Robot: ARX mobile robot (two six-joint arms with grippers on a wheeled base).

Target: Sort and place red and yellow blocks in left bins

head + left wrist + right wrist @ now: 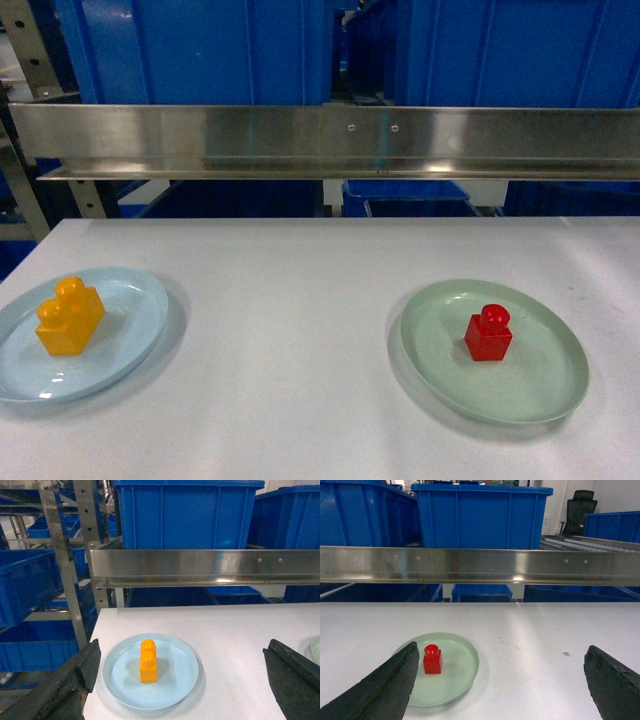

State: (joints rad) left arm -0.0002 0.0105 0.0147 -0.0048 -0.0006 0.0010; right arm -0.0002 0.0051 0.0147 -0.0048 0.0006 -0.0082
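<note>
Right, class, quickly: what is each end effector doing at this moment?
Left end effector: open, holding nothing.
Right end effector: open, holding nothing.

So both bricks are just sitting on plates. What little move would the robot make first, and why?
Probably lower the left gripper onto the yellow brick. That brick sits upright and untouched on the pale blue plate, framed between the open gripper fingers in the left wrist view. The red brick waits likewise on the green plate, and both grippers are empty.
</note>
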